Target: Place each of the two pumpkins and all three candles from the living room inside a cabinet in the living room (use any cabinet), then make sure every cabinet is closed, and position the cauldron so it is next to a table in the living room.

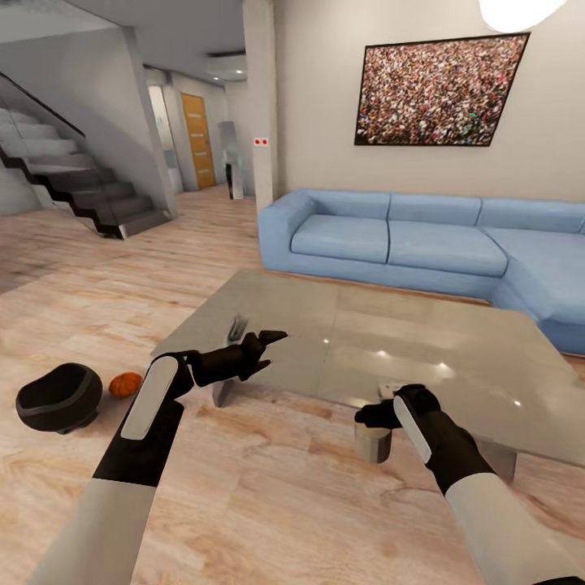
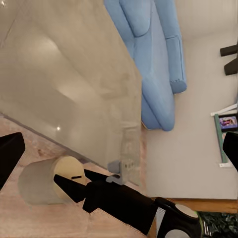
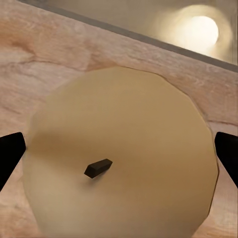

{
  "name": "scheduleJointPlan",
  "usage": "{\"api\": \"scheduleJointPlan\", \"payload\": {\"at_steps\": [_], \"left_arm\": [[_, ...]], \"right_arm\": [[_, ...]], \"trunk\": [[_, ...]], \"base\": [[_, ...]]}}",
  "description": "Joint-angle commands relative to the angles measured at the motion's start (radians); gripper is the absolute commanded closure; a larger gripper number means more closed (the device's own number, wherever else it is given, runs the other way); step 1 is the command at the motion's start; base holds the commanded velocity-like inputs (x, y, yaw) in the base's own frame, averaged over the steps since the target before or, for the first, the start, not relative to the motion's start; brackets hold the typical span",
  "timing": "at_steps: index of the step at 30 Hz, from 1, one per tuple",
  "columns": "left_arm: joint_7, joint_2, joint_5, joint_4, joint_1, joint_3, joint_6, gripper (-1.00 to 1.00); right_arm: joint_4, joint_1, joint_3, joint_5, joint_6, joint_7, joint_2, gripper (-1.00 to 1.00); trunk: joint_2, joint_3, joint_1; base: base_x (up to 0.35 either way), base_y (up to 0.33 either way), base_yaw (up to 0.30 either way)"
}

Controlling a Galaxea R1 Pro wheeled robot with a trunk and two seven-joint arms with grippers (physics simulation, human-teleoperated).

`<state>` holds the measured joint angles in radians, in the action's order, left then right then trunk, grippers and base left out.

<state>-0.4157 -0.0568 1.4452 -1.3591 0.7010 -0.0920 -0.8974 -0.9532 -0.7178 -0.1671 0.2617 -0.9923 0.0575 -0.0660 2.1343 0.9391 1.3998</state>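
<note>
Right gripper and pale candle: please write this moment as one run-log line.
right gripper: closed on pale stubby candle | candle: held above wood floor by glass table | left gripper: open

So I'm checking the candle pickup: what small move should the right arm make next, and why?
Probably keep the right gripper closed and carry the candle. The candle sits centred between its closed fingers, held above the floor at the glass table edge, already gripped.

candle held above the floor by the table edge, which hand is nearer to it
Right. The right hand hangs directly over the candle, fingers gripping either side of its top. The left hand is off to the side, held out over the table corner, empty.
</note>
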Motion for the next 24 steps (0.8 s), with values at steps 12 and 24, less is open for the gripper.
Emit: {"api": "scheduleJointPlan", "payload": {"at_steps": [12, 24], "left_arm": [[0.001, -0.005, -0.002, 0.017, 0.000, 0.000, 0.001, -1.00], [0.002, -0.009, -0.002, 0.049, 0.000, -0.001, 0.002, -1.00]], "right_arm": [[0.073, 0.000, -0.001, -0.003, 0.032, 0.001, 0.025, 1.00], [0.120, 0.000, -0.037, -0.005, 0.073, 0.001, 0.040, 1.00]], "trunk": [[0.000, -0.005, 0.000], [0.000, -0.005, 0.000]], "base": [[0.000, 0.000, 0.280], [0.000, 0.000, 0.283]]}}
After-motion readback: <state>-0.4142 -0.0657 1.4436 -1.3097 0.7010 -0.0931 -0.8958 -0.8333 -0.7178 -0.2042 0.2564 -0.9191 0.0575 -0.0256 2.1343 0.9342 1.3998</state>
